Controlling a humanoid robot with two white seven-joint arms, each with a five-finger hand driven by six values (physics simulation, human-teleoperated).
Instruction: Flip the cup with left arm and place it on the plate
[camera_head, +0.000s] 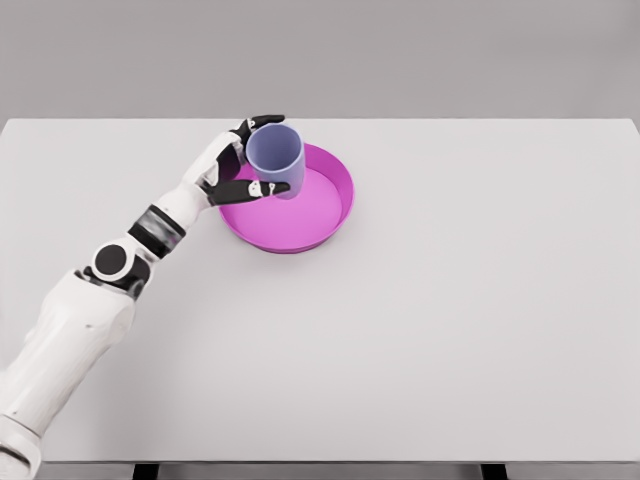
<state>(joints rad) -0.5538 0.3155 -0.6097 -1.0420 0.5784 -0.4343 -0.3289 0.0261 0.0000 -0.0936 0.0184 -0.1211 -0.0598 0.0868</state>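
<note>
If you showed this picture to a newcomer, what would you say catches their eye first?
Probably the magenta plate left of the table's middle, the brightest thing on the pale table. Next comes the lavender cup, mouth up, held over the plate's left rim by the left robot hand, whose white arm reaches in from the lower left.

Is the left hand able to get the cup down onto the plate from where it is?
Probably yes. The left hand already grips the cup, opening up, over the plate's left part, and nothing lies on the plate beneath it.

Left hand (243, 160) grips upright purple cup (275, 157) over magenta plate (325, 215).
</note>
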